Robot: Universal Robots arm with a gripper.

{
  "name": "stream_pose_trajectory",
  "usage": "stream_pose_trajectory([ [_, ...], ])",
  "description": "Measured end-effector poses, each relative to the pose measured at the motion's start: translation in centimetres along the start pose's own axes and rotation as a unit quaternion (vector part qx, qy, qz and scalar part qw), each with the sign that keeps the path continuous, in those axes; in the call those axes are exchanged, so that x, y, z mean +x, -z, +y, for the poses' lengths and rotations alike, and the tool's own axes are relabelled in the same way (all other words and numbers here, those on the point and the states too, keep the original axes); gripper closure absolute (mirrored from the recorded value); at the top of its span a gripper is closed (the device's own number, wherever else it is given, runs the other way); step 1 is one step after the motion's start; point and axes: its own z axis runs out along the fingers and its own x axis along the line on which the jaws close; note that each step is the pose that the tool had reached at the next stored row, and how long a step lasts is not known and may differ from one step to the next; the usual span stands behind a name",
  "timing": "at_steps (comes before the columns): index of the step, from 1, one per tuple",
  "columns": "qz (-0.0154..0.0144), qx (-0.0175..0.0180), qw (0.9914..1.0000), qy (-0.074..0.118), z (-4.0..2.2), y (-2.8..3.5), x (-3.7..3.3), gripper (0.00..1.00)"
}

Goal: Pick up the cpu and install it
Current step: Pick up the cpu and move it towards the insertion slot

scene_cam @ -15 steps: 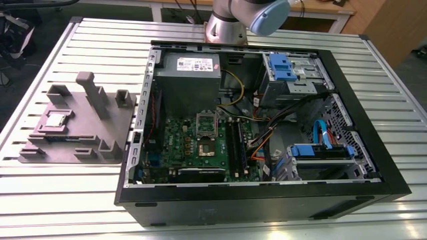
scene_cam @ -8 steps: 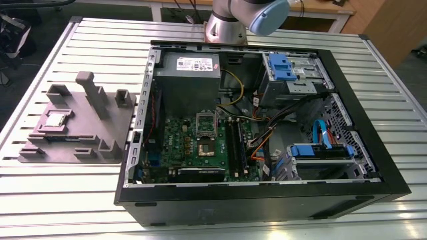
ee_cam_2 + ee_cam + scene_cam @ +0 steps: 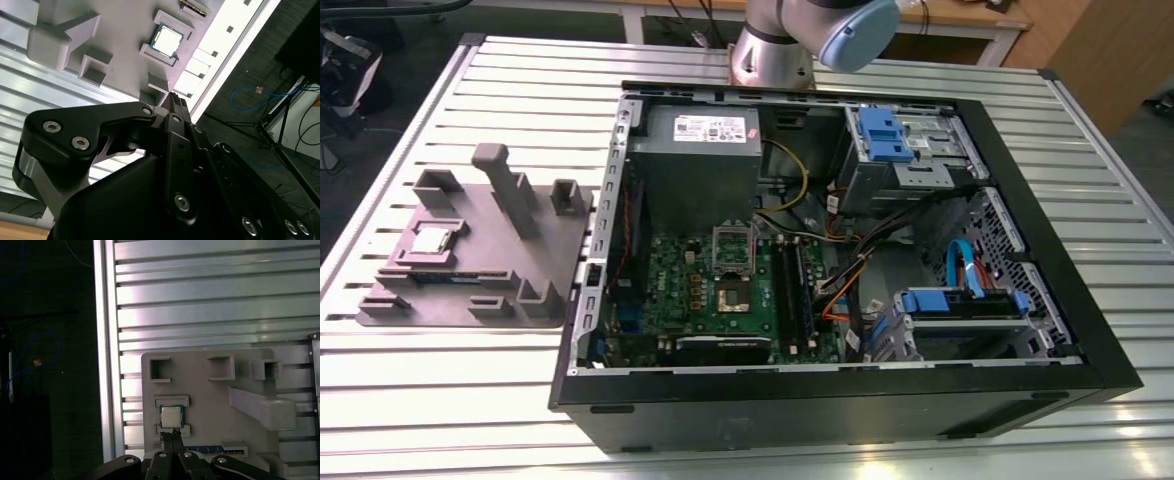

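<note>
One cpu [image 3: 171, 416] sits in the grey tray [image 3: 210, 410] on the desk [image 3: 200, 305], just beyond my clenched hand [image 3: 170, 435] (holding nothing); a clean grasp needs it opened and squared to the chip's edges

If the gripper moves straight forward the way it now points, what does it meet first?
Most likely the cpu, or the grey tray edging right beside it. The gripper points there, but depth is unclear.
</note>
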Motion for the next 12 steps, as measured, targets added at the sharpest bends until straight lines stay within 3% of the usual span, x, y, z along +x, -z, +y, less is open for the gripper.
stream_pose_trajectory([
  [5,0.0,-0.0001,1.0,0.0,0.0,0.0,0.0,0.89],
  [7,0.0,-0.0001,1.0,0.0,0.0,0.0,0.0,0.77],
  [10,0.0,-0.0001,1.0,0.0,0.0,0.0,0.0,0.71],
  [12,0.0,-0.0002,1.0,0.0,0.0,0.0,0.0,0.59],
])
